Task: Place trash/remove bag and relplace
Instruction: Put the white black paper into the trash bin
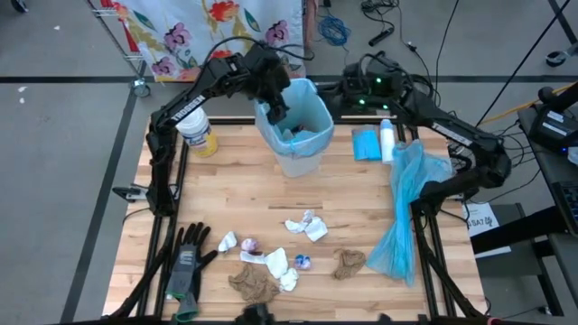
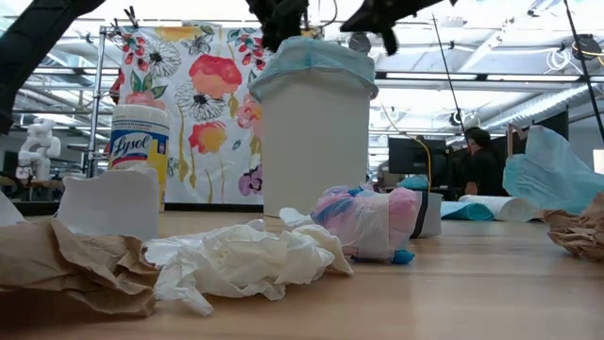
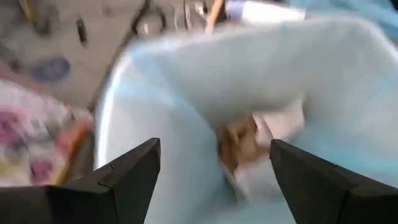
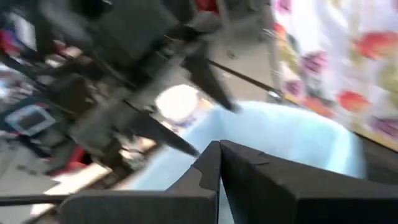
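Observation:
A white bin [image 1: 298, 149] lined with a light-blue bag [image 2: 311, 57] stands at the table's far middle. My left gripper [image 1: 276, 106] hovers open over the bin's left rim, pointing down into its mouth [image 3: 214, 180]. Nothing is between its fingers. Brown and white trash [image 3: 255, 140] lies inside the bag. My right gripper [image 1: 341, 90] is shut and empty just right of the bin's far rim [image 4: 219, 163]. More trash lies loose on the near table: white tissue wads [image 1: 307, 226], brown paper [image 1: 348, 264] and small wrappers [image 1: 302, 262].
A pair of black-and-grey gloves [image 1: 187, 262] lies near left. A wipes canister [image 1: 200, 134] stands left of the bin. A roll of blue bags [image 1: 366, 144] and a white bottle [image 1: 386, 140] lie to its right. A loose blue bag [image 1: 411, 208] drapes at the right.

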Available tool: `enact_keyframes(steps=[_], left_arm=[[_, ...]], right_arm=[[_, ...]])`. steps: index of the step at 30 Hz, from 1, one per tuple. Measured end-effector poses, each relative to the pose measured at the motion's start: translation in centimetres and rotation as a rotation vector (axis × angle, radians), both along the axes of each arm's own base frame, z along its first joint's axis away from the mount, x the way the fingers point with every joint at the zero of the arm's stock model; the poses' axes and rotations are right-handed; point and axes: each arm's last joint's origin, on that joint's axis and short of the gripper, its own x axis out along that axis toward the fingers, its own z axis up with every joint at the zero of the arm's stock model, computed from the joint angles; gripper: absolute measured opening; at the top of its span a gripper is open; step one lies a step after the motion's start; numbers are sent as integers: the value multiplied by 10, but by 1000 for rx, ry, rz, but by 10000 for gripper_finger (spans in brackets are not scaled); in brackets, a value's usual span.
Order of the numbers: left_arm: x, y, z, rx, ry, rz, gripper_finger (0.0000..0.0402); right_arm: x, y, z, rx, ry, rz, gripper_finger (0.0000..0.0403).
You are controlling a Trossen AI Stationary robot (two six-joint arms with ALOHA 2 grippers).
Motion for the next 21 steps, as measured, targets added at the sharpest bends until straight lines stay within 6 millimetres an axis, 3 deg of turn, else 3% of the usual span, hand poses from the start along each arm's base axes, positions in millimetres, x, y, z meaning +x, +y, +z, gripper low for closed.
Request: enact_keyframes(steps=[7, 13, 17, 21], left_arm=[[-47, -21, 27, -104, 3, 136, 302], [-80, -76, 55, -81, -65, 262, 302], [-95, -117, 52, -110, -83, 334, 302], [-99, -156, 24, -176, -63, 431, 302]], right_arm=[[-45, 34, 4, 21, 207, -68, 0], [-70, 75, -26, 80, 253, -22, 0], [-83, 102, -61, 178, 241, 26, 0], [-91, 127, -87, 252, 210, 100, 0]])
